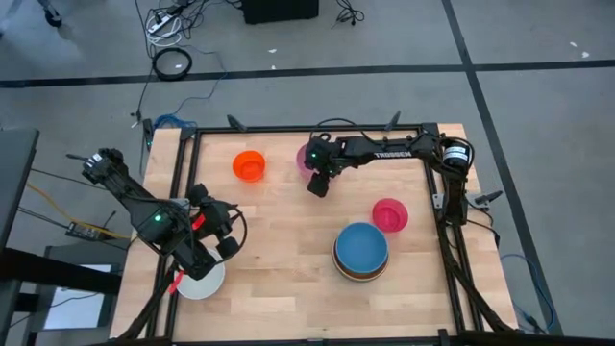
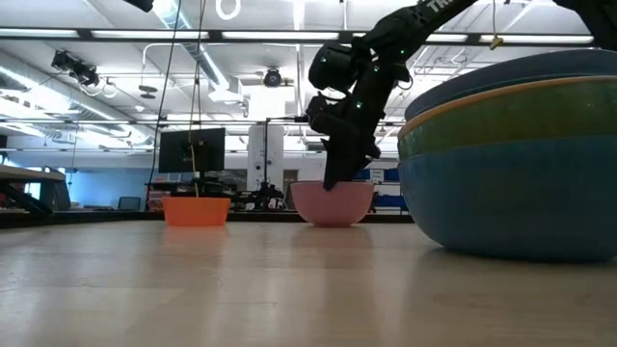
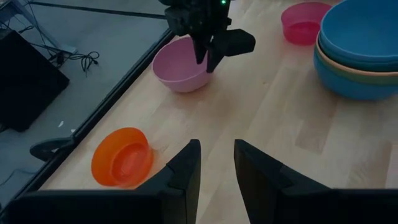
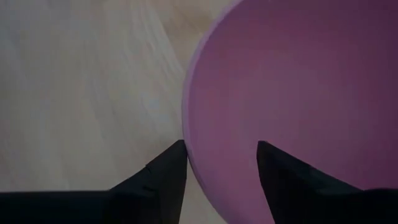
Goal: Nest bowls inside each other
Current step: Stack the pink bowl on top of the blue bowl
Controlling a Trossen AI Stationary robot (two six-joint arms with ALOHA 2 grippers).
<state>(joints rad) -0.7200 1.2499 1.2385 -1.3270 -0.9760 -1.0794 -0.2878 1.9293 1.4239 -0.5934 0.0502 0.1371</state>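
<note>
Near the table's far edge, the pink bowl (image 3: 181, 65) sits upright, right gripper (image 4: 221, 158) straddling its rim: one finger outside the wall, one inside, jaws not yet clamped on it. Step in hand looks like the pick of this bowl. Next move calls for closing on the rim, lifting clear, then carrying it to the stack (image 1: 361, 252), blue bowl on top, which stands well apart toward the near side. Magenta bowl (image 1: 389, 214) sits just beside the stack; orange bowl (image 1: 249, 165) near the pink one. Left gripper (image 3: 216, 163) waits over the table's left side, part-open, holding nothing; white bowl (image 1: 202, 283) under that arm.
</note>
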